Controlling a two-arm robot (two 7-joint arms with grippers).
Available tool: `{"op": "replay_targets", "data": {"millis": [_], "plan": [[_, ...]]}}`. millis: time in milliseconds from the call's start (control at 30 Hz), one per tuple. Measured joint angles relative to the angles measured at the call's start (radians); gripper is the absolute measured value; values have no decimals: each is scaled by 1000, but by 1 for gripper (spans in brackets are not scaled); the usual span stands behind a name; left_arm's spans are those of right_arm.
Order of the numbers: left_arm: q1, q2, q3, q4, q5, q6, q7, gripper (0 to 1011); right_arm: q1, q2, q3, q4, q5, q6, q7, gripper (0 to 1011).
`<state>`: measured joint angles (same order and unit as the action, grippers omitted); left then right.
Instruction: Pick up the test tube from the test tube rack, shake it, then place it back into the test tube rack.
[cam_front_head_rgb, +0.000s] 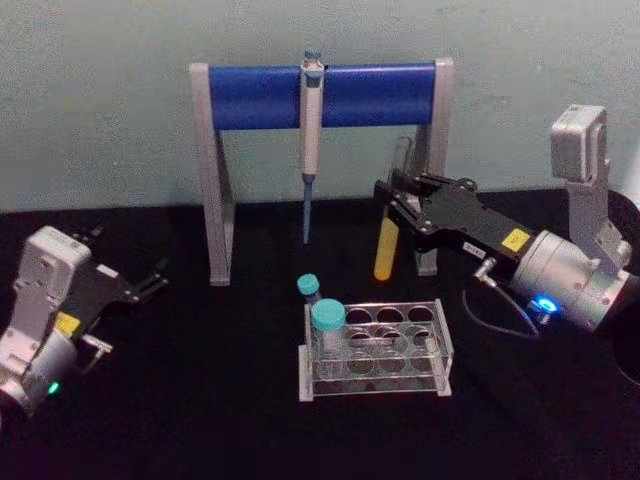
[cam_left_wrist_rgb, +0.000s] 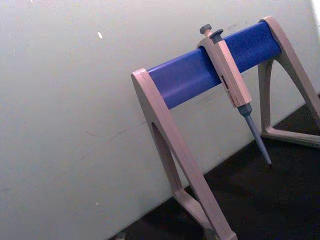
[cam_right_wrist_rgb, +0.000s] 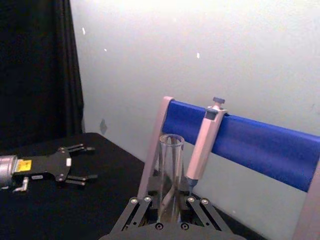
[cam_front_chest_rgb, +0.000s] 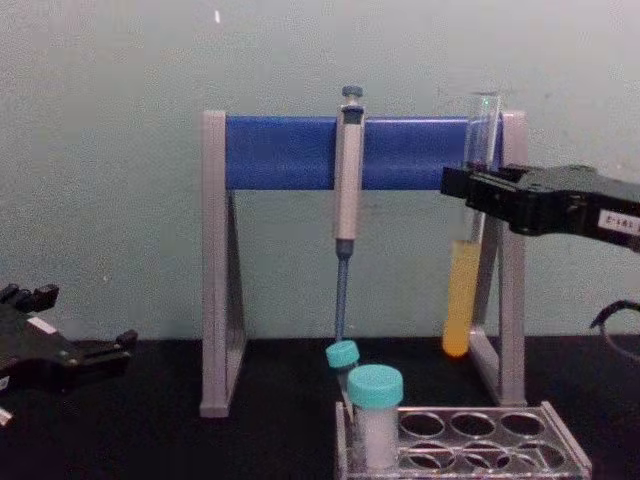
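The right gripper (cam_front_head_rgb: 393, 205) reaches in from the right above the black desk (cam_front_head_rgb: 180, 400), and its fingers (cam_front_chest_rgb: 468, 190) are clamped on the test tube (cam_front_chest_rgb: 461, 300), gripping it around the middle. The tube hangs close to upright in the air, lifted out of the test tube rack (cam_front_head_rgb: 441, 340), behind the rack and towards its right end. Yellow-orange liquid fills its lower part below the fingers, and its open clear top stands above them. The glass inside the grip is hidden. In the chest view the tube overlaps the right leg of the pipette stand (cam_front_head_rgb: 260, 95), and I cannot tell whether the two touch. In the right wrist view the tube's lower part is hidden behind the gripper's body. The rack sits low on the desk in front of the stand. A teal-capped vial (cam_front_head_rgb: 328, 318) stands in its left end, with a second vial (cam_front_head_rgb: 308, 285) just behind it. The rack's near edge is cut off at the bottom of the chest view. A grey pipette (cam_front_head_rgb: 311, 130) hangs from the stand's blue bar. The left gripper (cam_front_head_rgb: 155, 275) rests low over the desk at the left, well apart from the rack, its fingers spread and empty. Its body is cut off at the edge of the chest view.
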<state>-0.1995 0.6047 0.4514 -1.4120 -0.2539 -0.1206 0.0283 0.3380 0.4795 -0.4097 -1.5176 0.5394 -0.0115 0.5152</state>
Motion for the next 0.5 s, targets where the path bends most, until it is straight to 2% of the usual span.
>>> {"op": "replay_targets", "data": {"millis": [233,500], "plan": [[0,0,0,0,0,0,0,1001,-20,17,22,-20,-14,4,-24,233],[0,0,0,0,0,0,0,1001,-80,58,57,-82,-21,28,-44,233]]}}
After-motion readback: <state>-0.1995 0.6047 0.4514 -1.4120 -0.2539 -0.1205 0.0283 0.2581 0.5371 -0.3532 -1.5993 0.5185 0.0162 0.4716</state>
